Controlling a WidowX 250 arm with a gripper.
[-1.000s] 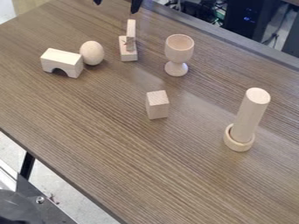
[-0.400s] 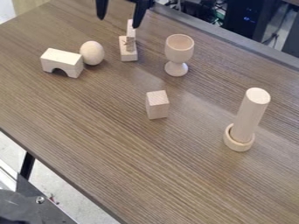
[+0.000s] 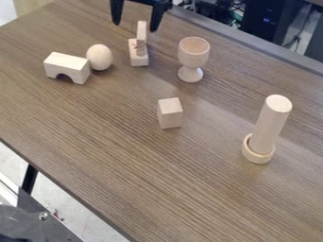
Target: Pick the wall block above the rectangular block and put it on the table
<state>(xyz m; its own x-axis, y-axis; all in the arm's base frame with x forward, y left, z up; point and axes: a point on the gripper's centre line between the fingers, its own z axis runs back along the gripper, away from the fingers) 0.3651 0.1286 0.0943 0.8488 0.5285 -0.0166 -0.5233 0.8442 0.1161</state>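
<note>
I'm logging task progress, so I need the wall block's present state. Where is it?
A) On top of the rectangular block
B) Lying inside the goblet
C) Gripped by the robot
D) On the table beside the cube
A: the wall block stands on the rectangular block, and the gripper is open, not closed on it.

My fingers (image 3: 156,18): plain black. Desk (image 3: 95,142): brown, streaky darker grain, pretty woody tbh. Wall block (image 3: 142,30), rectangular block (image 3: 139,62), egg (image 3: 99,57): pale tan. Goblet (image 3: 193,53): kinda pinkish tan.
</note>
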